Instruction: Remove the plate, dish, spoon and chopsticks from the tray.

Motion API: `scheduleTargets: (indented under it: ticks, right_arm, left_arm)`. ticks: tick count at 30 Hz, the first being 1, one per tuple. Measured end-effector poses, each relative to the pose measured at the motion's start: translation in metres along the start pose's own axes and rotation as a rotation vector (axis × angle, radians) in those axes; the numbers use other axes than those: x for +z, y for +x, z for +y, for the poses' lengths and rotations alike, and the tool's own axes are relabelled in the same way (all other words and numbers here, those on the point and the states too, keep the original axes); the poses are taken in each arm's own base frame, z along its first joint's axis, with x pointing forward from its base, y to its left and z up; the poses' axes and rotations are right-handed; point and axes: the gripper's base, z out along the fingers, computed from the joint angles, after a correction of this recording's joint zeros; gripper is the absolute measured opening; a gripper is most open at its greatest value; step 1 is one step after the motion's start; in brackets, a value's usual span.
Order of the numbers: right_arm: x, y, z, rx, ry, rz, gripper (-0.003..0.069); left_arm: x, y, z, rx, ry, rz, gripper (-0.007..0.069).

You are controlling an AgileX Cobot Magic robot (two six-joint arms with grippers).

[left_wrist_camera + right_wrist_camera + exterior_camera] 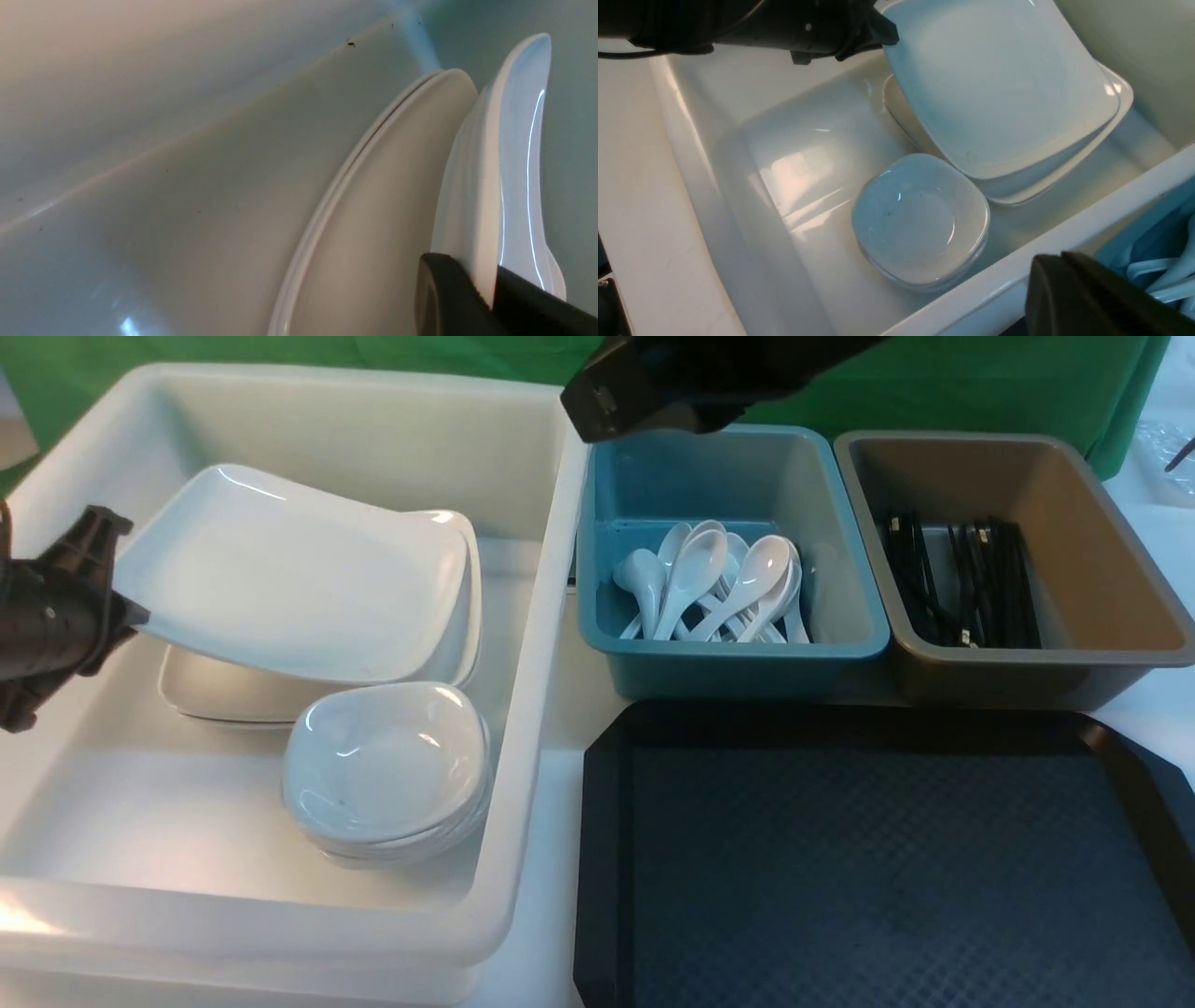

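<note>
**Bins and backdrop on the table**

We see a large white rectangular plastic bin (540, 663) on the left of the white table (546, 933). Flat on its floor, toward the far wall, lies a stack of glossy off-white squarish plates (215, 695). To its right stand a smaller teal plastic bin (709, 476) and, just beside that, a brown plastic bin (1102, 560). Green cloth (280, 350) hangs behind all three.

Even, diffuse overhead light; shadows soft and shallow. Specular highlights sit on the stacked dishes (387, 765), and a thin glare streak runs down the plate (514, 140). Left wrist view is soft, with a warm cast on the white bin (187, 116). The tray (878, 859) reads dark, its texture faint.
</note>
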Motion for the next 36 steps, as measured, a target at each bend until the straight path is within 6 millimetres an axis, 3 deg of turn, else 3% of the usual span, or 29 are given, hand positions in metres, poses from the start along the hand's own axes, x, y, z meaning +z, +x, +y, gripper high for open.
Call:
scheduleTargets:
  ticks: [7,10,13,18,24,36]
  right_arm:
    - [0.0,-0.001,0.003,0.017,-0.029,-0.008,0.0024]
    - [0.0,0.0,0.003,0.017,-0.033,-0.002,0.0024]
    - [0.0,0.001,0.003,0.017,-0.035,0.006,0.0024]
    - [0.0,0.003,0.004,0.017,-0.044,0.032,0.0024]
    - [0.0,0.003,0.004,0.017,-0.047,0.038,0.0024]
    - [0.0,0.005,0.005,0.027,-0.053,0.06,0.0027]
  left_arm:
    - [0.004,0.007,0.0,0.053,0.026,0.065,0.0166]
    - [0.004,0.01,-0.001,0.12,0.038,0.097,0.0253]
    - [0.003,0.015,-0.001,0.242,0.054,0.153,0.0388]
    - [-0.001,0.018,-0.001,0.362,0.051,0.192,0.0516]
    - [-0.015,0.014,-0.008,0.464,0.06,0.171,0.0537]
    - [-0.068,0.006,-0.03,0.633,0.114,0.132,0.0509]
